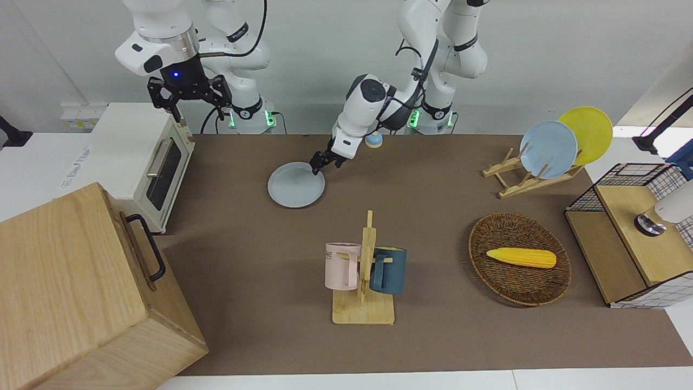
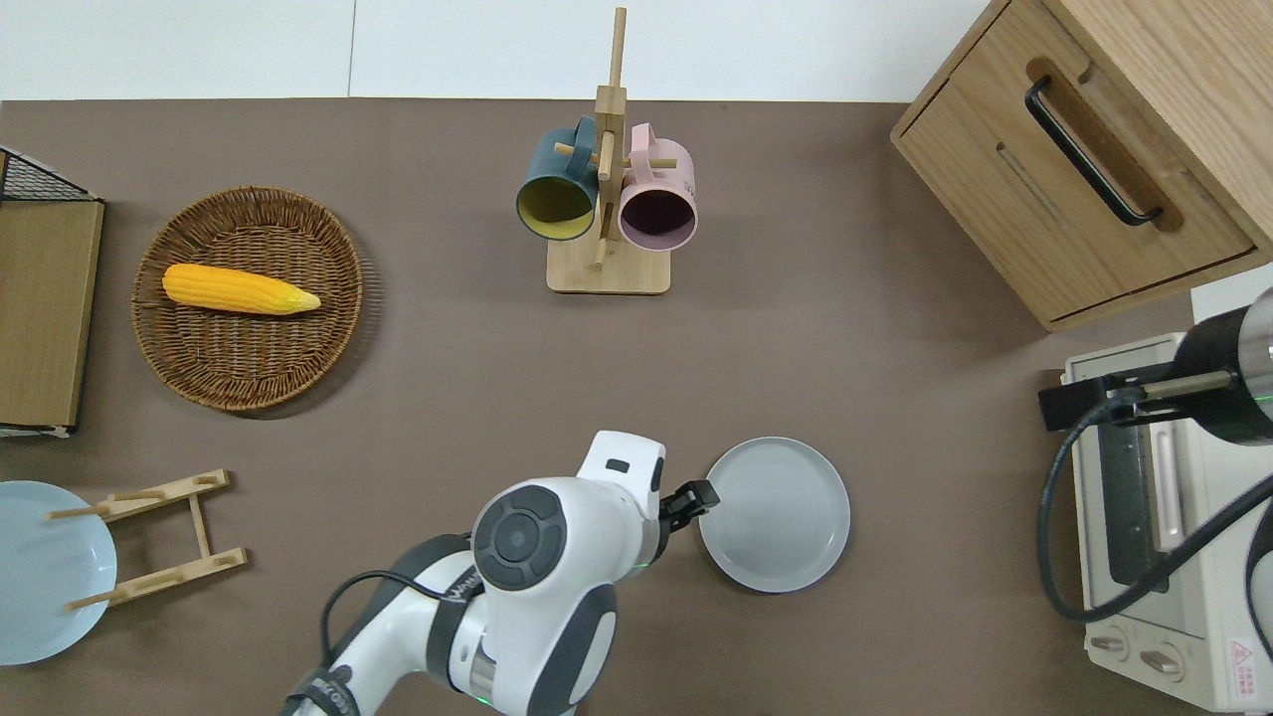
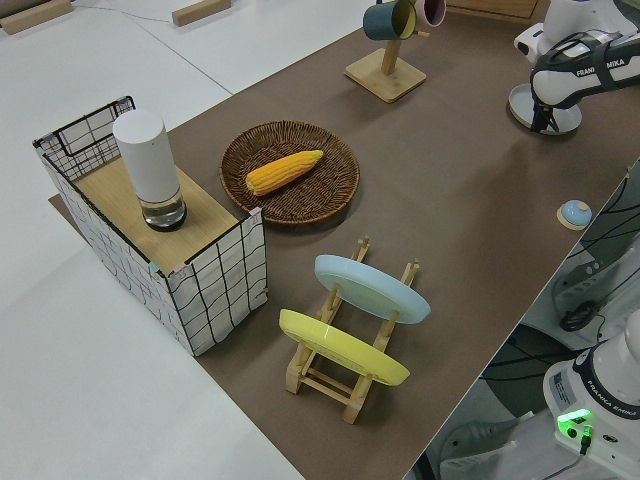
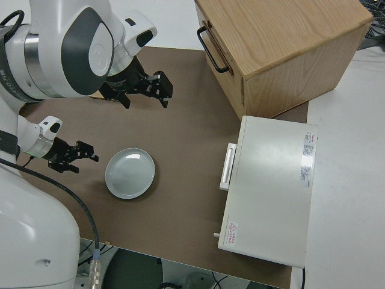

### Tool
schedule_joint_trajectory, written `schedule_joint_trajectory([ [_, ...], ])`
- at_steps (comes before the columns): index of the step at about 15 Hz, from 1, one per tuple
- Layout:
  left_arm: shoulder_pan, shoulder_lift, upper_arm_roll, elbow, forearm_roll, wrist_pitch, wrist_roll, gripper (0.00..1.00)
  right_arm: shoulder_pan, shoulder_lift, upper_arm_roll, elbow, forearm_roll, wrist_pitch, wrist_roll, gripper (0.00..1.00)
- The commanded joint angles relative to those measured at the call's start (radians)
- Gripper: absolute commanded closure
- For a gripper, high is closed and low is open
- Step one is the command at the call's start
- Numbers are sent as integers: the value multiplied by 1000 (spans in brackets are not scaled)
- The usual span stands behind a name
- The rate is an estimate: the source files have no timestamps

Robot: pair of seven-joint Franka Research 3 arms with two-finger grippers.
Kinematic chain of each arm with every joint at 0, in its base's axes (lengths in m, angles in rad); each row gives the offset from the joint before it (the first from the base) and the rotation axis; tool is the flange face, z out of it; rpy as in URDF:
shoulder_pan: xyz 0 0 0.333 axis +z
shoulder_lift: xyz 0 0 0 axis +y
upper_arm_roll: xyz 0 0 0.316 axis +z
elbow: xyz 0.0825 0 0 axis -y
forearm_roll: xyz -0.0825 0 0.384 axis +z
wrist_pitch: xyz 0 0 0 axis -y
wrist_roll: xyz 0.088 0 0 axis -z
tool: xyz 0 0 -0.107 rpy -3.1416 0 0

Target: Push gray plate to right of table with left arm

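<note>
The gray plate (image 1: 296,184) lies flat on the brown table (image 1: 433,216), nearer to the robots than the mug rack. It also shows in the overhead view (image 2: 775,514) and the right side view (image 4: 130,173). My left gripper (image 1: 316,167) is open and empty. In the overhead view (image 2: 701,494) its tip is at the plate's rim, on the side toward the left arm's end of the table. In the right side view (image 4: 84,153) a small gap shows between it and the rim. My right gripper (image 1: 197,111) is open and parked.
A white toaster oven (image 1: 141,157) and a wooden cabinet (image 1: 81,287) stand at the right arm's end. A mug rack (image 1: 364,271) stands mid-table. A basket with corn (image 1: 518,259), a plate rack (image 1: 533,173) and a wire crate (image 1: 633,233) are at the left arm's end.
</note>
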Motion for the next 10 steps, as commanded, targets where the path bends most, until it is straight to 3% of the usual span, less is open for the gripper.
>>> schedule_joint_trajectory([
  [1,81,-60,70,78,25,-264,162,2,-7,-7,3,-4,1,-7,-15,5],
  [2,98,-64,100,123,77,-344,194,2,-7,-7,1,-4,1,-7,-15,5],
  [4,165,-66,103,207,180,-474,233,2,-7,-7,3,-4,1,-7,-15,5],
  [7,283,-74,94,296,222,-618,346,2,-7,-7,3,-4,1,-7,-15,5],
  [10,375,-75,104,310,257,-674,486,2,-7,-7,3,-4,1,-7,-15,5],
])
